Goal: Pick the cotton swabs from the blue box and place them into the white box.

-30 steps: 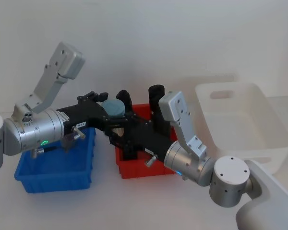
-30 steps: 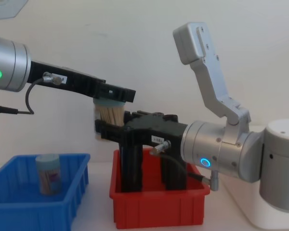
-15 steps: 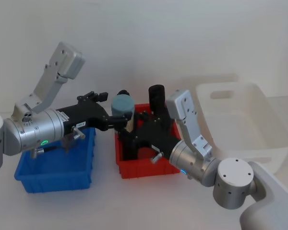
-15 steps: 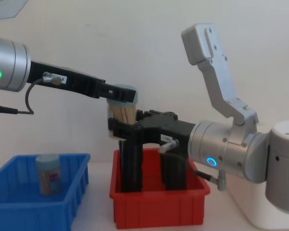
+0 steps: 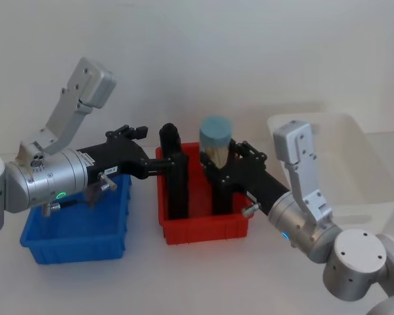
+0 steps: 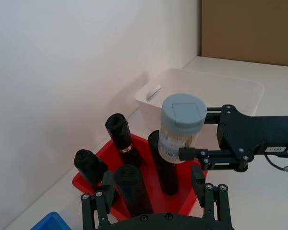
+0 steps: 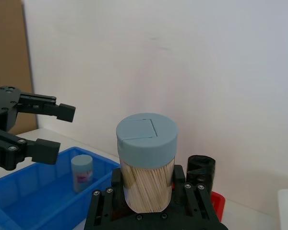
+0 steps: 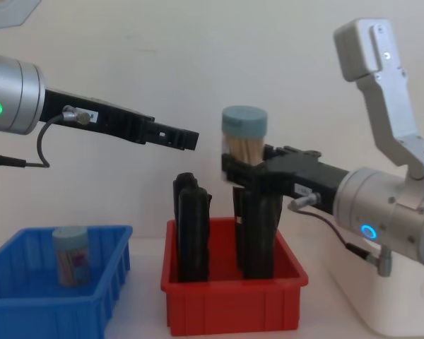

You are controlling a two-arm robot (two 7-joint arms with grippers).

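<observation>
My right gripper (image 5: 217, 165) is shut on a jar of cotton swabs (image 5: 215, 139) with a pale teal lid. It holds the jar upright by its body above the red bin (image 5: 207, 227). The chest view shows the jar (image 8: 244, 134) well above the black rolls. To the jar's left my left gripper (image 5: 154, 148) stands open and apart from it, with nothing between its fingers. A second jar of cotton swabs (image 8: 72, 255) stands in the blue box (image 8: 49, 305). The white box (image 5: 364, 172) lies to the right of the red bin.
Several tall black rolls (image 8: 191, 233) stand upright in the red bin, right under the held jar. The blue box (image 5: 72, 237) sits under my left arm. A plain wall rises close behind the boxes.
The jar has passed from my left gripper to my right one. The right gripper has carried it rightward, away from the left gripper, which is now open and has stayed in place.
</observation>
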